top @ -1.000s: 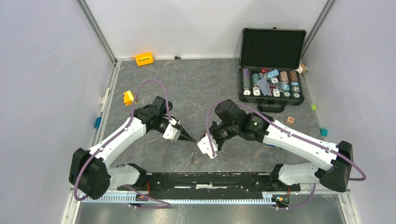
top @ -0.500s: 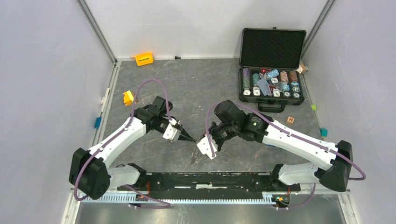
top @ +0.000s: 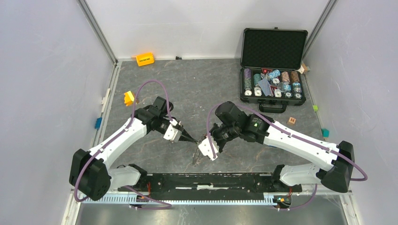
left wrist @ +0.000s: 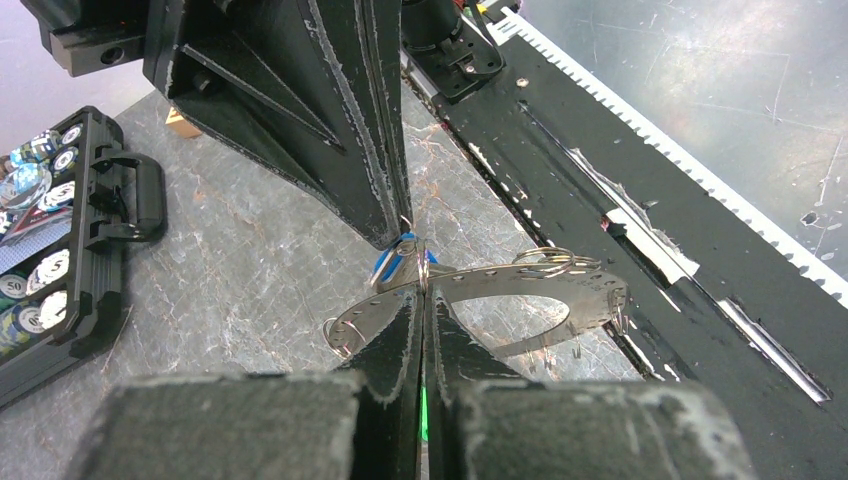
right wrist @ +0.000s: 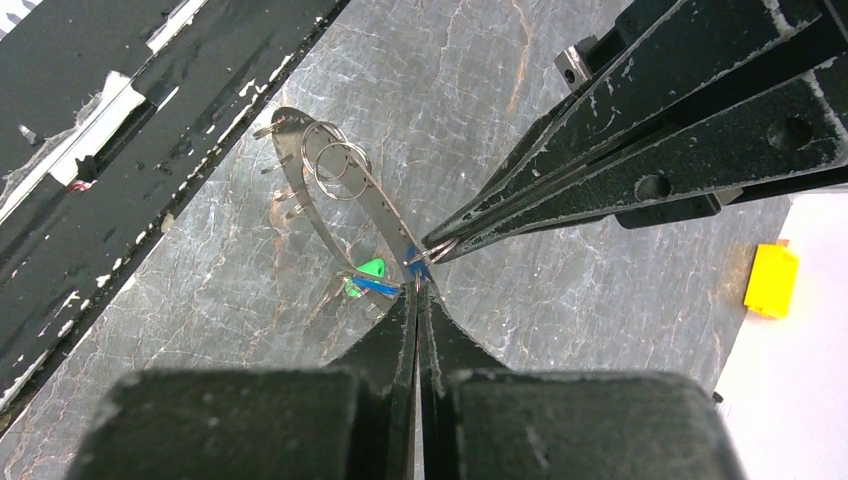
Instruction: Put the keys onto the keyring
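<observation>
Only wrist views: keys (right wrist: 372, 270) at keyring (left wrist: 500, 285).

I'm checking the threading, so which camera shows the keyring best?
Left wrist: nearly the whole keyring loop and its hole show. Right wrist sees it foreshortened, partly hidden. Top external gives only a dark sliver.

Grey table (top: 197, 84) bearing black case (top: 273, 47)

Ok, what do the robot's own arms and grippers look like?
Left arm and right arm have white shells, black joints and black bases, each with a looping purple cable. Left gripper and right gripper have black tapered fingers with scuffed pale edges.
</observation>
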{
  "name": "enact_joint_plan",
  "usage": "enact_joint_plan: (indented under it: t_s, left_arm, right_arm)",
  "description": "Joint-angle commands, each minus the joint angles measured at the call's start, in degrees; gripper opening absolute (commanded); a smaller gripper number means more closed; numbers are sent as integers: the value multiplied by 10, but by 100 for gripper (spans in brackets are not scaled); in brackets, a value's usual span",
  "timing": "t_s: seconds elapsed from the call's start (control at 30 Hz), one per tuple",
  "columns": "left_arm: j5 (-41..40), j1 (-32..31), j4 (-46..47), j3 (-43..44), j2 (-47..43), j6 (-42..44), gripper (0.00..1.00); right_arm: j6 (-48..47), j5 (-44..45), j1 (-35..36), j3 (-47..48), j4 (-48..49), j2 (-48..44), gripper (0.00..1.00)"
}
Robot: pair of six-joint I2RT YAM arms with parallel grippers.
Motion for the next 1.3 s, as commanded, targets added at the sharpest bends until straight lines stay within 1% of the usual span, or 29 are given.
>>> enact_joint_plan:
  t_s: [0.0, 0.57, 1.1, 1.27]
  left_arm:
    - [17, -2, 11, 24, 0, 1, 2]
    - [19, -2, 11, 22, 1, 3, 2]
    - [19, -4, 10, 22, 5, 2, 2]
    - [18, -4, 11, 23, 4, 1, 2]
  right_arm:
    - [-15, -23, 3, 5, -7, -11, 0]
    - [-1, -44, 3, 19, -1, -3, 0]
    - [43, -40, 3, 25, 31, 10, 0]
    - [46, -53, 3, 25, 32, 16, 0]
